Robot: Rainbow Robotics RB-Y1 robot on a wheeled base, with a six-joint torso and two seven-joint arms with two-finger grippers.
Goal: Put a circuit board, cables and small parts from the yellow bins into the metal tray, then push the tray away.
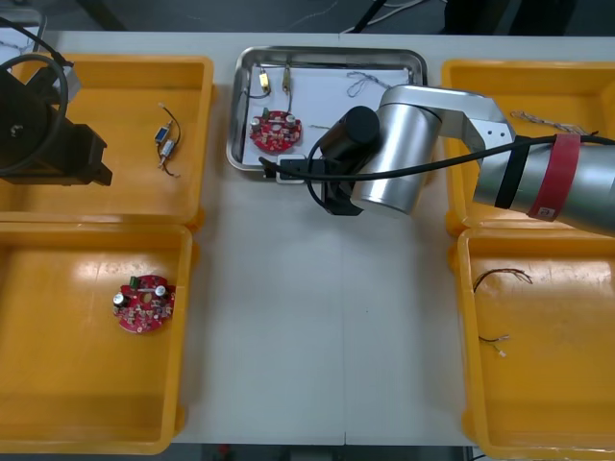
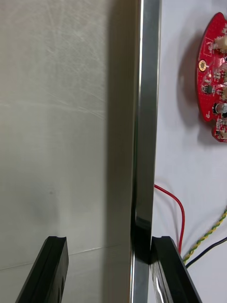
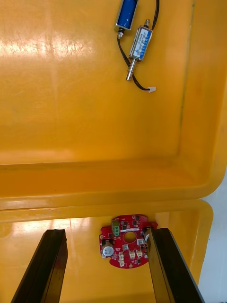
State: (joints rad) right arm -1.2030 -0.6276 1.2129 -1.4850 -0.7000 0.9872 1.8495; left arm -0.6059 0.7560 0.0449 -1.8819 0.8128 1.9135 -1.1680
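The shiny, white-lined metal tray (image 1: 234,115) sat at 12 o'clock on the light table (image 1: 317,327), holding a round red circuit board (image 1: 276,131) and cables (image 2: 208,235). The right gripper (image 2: 109,241), fingers spread, straddled its 6 o'clock rim. Bare tabletop lay toward 6. Yellow bins (image 1: 538,96) flanked at 3 and 9, and the left gripper (image 3: 106,232) hung spread above those at 9.

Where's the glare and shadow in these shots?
Front view: even light, glints on the metal tray's rim. Right wrist view: a bright streak along that rim, straddled by the open right hand; the circuit board shades the liner. Left wrist view: glare patches on the yellow bin floor beyond the open left hand.
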